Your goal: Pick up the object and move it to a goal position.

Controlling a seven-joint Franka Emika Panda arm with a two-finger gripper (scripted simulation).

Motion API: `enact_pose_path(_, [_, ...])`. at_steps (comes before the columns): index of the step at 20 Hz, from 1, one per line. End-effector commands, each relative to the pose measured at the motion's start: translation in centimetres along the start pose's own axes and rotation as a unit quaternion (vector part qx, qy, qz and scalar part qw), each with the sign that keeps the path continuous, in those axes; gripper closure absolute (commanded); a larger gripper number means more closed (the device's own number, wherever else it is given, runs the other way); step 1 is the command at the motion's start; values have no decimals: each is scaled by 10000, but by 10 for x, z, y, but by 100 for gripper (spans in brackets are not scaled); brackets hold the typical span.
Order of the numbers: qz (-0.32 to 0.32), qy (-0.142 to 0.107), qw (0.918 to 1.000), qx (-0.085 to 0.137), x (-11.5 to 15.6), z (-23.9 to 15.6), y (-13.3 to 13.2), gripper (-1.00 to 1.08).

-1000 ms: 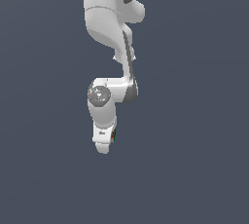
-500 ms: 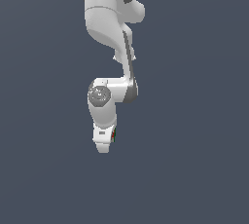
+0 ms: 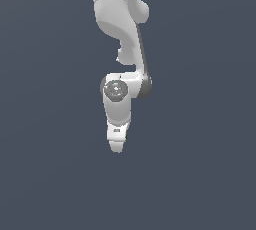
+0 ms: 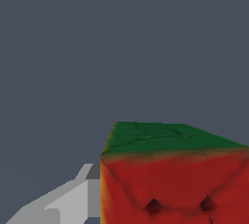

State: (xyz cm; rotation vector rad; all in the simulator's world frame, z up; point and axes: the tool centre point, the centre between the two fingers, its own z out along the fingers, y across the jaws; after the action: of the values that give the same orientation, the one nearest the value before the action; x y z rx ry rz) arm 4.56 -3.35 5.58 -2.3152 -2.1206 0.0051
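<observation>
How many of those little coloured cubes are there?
1. The cube is at the lower right of the wrist view, right beside a pale finger of the hand. In the exterior view the arm hides it; others could be hidden too.

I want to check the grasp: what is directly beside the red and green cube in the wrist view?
One grey-white finger touches the cube. The opposite finger is out of frame.

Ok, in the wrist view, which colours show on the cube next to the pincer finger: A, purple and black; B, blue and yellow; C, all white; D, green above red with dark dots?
D: the cube shows a green face above a red face with dark dots.
</observation>
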Motion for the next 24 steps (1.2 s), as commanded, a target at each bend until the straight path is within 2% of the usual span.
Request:
enact_pose_path(1, [-9, 0, 10000, -16, 22, -14, -7, 108])
enact_pose_path(19, [-12, -5, 10000, -18, 213, -126, -74, 108])
enact_pose_path(24, [-9, 1, 10000, -18, 254, -150, -85, 108])
